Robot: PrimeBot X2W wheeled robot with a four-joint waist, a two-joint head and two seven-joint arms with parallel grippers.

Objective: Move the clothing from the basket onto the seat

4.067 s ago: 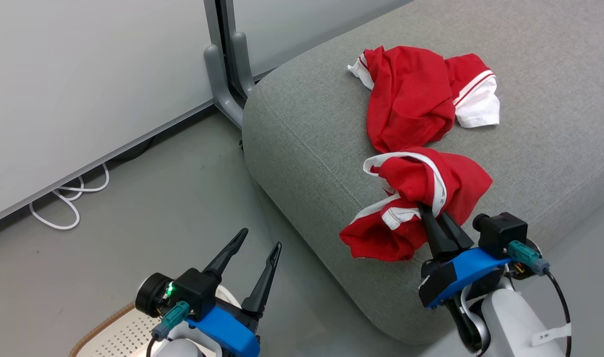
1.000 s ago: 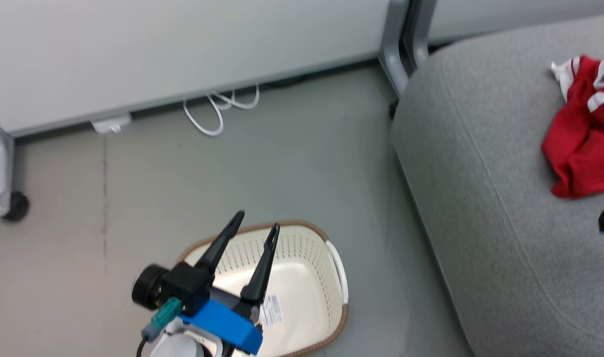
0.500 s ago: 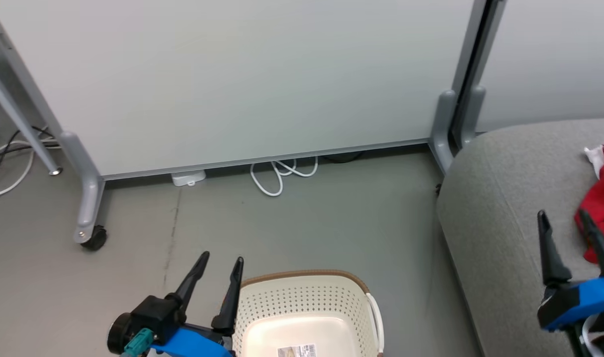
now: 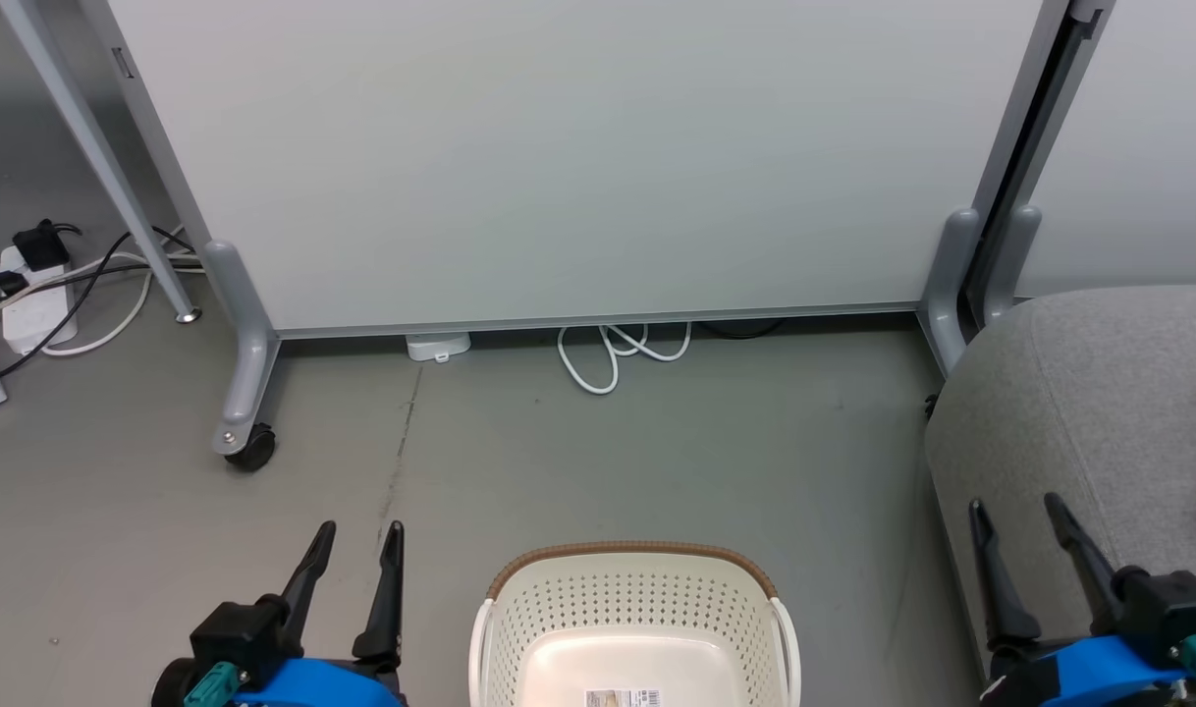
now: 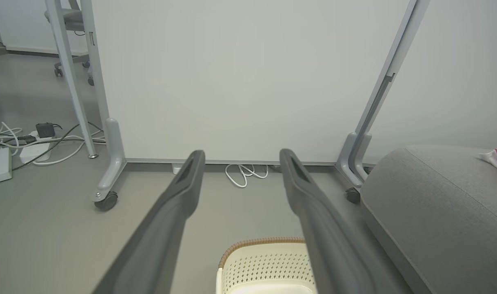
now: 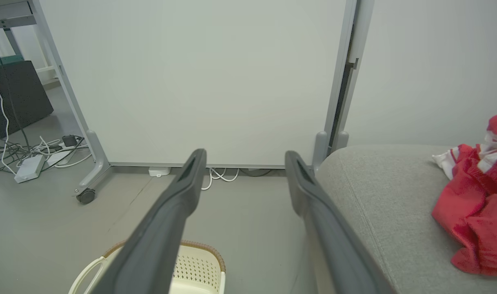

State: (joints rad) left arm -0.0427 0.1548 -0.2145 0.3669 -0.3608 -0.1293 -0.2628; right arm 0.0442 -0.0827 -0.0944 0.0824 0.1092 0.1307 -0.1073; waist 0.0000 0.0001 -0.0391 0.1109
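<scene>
The left gripper [image 4: 360, 535] is released, its two dark fingers spread with nothing between them, pointing forward over the bare grey floor [image 4: 657, 442] just left of the basket [image 4: 632, 552]. The right gripper [image 4: 1012, 506] is likewise spread and holds nothing. Its fingers stand over the front corner of the seat [image 4: 1079, 393].

The basket sits on the floor between the two grippers, and its pale base shows a label [image 4: 623, 698]. The clothing [image 6: 477, 196] lies in a rumpled red heap with white trim on top of the seat, to the right of the right gripper and apart from its fingers.

Beyond the basket stands a pale partition panel [image 4: 559, 147] on grey legs, one of them with a black caster [image 4: 254, 454]. A looped white cable [image 4: 618, 355] lies at the panel's foot, and a power strip [image 4: 30, 312] with tangled cords lies at the far left. The seat's rounded corner comes close to the panel's right leg.

Both arms sit low at the bottom of the head view, side by side, fingers aimed toward the panel.
</scene>
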